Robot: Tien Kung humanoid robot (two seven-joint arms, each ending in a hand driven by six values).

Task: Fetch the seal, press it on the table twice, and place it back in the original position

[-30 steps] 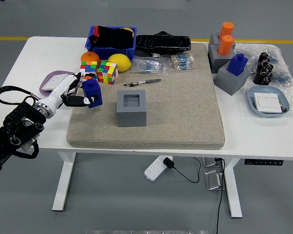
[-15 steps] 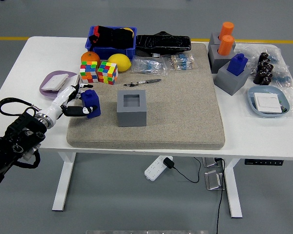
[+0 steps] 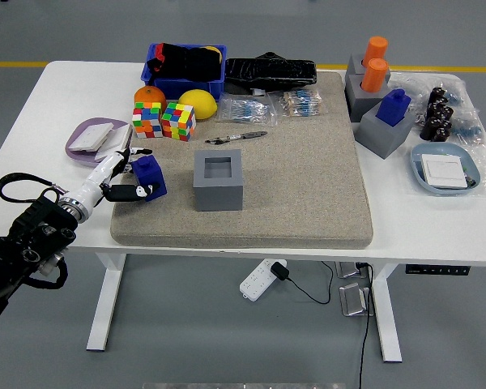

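Observation:
A blue seal (image 3: pixel 150 175) stands on the left part of the beige mat (image 3: pixel 300 178). My left hand (image 3: pixel 123 174) is shut on it, fingers wrapped around its left side, pressing it down on the mat. A grey square holder (image 3: pixel 219 179) with an empty socket stands just right of it. The right arm is out of view.
Two colour cubes (image 3: pixel 164 119), an orange (image 3: pixel 150 95), a lemon (image 3: pixel 198 104) and a pen (image 3: pixel 237 137) lie behind the seal. A purple dish (image 3: pixel 93 134) is left of my hand. Grey blocks holding a blue seal (image 3: pixel 386 121) and orange seals (image 3: pixel 373 61) stand at the right.
My left hand has lowered the blue seal slightly toward the near left and onto the mat. The arm has drawn back and down.

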